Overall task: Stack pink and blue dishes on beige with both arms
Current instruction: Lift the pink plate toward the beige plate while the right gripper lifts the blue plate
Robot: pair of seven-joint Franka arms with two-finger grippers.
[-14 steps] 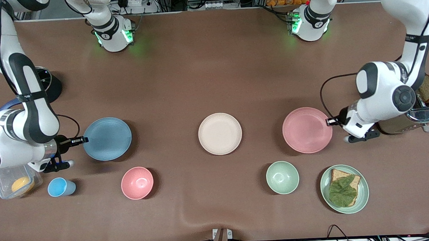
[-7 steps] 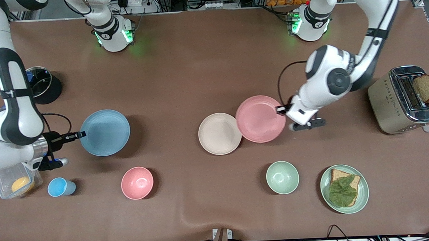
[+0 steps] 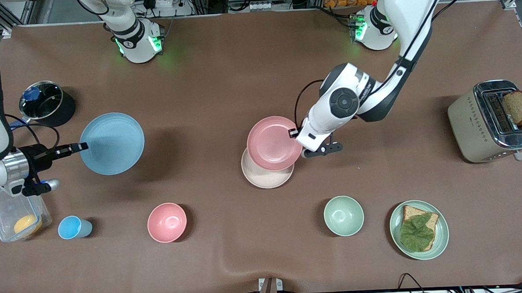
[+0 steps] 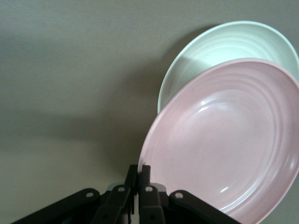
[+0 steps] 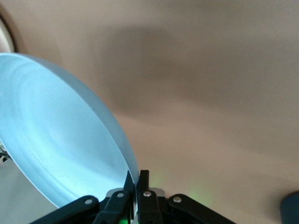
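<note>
Table: brown cloth surface, 2 arms based along one long edge.

Left gripper: fingers pinched tight on the rim of the pink plate, which it holds in the air, level, over the beige plate. The pink plate overlaps most of the beige one, leaving a crescent of beige showing on the side nearer the front camera.

Beige plate: flat on the table at mid-length, between the 2 arms' ends.

Right gripper: fingers closed on the rim of the blue plate, which it holds in the air over the right arm's end of the table, well apart from the beige plate.

Other items, 7:
- pink bowl, nearer the front camera than the blue plate;
- blue cup, beside the pink bowl;
- clear container with a yellow item;
- black pot;
- green bowl;
- green plate bearing bread and a leaf, beside the green bowl;
- toaster at the left arm's end, holding 1 slice of bread.
</note>
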